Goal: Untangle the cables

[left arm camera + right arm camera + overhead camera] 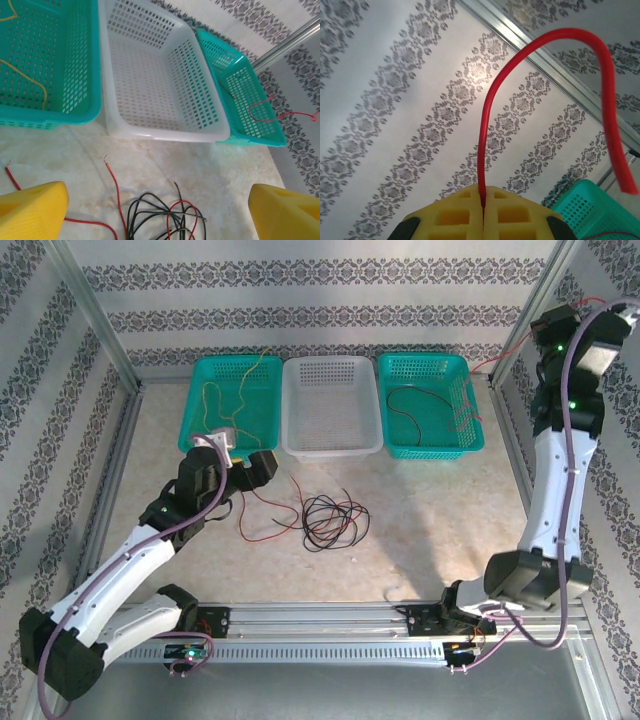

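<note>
Left hand [157, 206], fingers spread wide over table [240, 170]. Black and red cables [160, 220] tangled on table between fingers. White basket [165, 132] ahead, between two green baskets [75, 114]; yellow cable [43, 95] in left one.

Three viewpoints, one workspace.
Top external: high, looking down. Left wrist: low, close, facing white basket [150, 75] upper centre and black cable tangle [162, 220] bottom centre, both shared with overhead. Right wrist: tilted up at patterned wall [395, 100], teal basket [590, 210] lower right.

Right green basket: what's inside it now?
A black cable lies curled on the right green basket's floor, and a red cable drapes over its right wall. Its near wall partly covers a strip of floor.
</note>
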You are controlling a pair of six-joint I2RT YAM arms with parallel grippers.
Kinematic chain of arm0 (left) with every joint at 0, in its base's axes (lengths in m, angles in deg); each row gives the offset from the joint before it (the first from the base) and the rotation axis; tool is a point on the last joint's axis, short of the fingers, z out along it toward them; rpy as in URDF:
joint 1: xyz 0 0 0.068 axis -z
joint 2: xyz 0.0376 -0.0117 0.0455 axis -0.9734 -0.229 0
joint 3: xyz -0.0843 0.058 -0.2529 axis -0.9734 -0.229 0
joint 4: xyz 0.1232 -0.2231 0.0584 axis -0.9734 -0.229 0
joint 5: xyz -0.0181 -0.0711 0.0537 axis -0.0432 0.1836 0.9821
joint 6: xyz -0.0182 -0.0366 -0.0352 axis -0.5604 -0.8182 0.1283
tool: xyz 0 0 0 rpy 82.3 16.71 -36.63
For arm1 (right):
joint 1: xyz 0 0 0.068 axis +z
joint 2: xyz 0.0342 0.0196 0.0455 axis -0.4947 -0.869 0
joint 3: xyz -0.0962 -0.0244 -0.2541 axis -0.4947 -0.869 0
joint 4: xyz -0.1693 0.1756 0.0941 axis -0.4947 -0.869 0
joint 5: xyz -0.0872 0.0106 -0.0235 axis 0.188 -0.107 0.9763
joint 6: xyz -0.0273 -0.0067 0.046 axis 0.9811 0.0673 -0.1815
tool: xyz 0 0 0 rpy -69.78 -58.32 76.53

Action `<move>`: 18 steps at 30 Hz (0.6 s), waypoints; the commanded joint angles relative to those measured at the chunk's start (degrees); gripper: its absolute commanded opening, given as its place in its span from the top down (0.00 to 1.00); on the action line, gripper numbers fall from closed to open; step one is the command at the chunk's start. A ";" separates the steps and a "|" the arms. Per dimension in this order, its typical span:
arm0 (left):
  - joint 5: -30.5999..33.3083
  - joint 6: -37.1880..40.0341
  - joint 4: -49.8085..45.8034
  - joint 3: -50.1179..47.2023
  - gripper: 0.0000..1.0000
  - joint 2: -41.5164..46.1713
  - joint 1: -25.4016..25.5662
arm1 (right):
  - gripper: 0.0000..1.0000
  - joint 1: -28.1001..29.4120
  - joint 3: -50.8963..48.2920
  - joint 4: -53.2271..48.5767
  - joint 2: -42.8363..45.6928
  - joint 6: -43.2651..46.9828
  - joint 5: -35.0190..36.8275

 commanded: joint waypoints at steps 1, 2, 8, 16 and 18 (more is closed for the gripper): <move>-1.39 1.21 -2.65 1.59 0.09 -1.04 -0.62 | 1.00 2.16 1.10 -8.87 -7.18 8.00 -2.72; -1.61 1.20 -2.74 1.65 0.10 -1.16 -0.63 | 1.00 3.03 0.24 -9.11 -7.84 9.55 -1.54; -1.05 1.07 -4.40 1.14 0.10 -0.24 -0.63 | 1.00 5.06 -3.43 -10.35 -14.25 13.41 0.01; -0.64 0.75 -7.62 1.01 0.12 -0.96 -0.53 | 1.00 11.17 9.67 -27.29 -32.38 24.25 6.04; -1.09 0.76 -8.98 1.64 0.13 -1.85 -0.50 | 0.97 12.03 13.20 -30.93 -35.74 25.17 5.42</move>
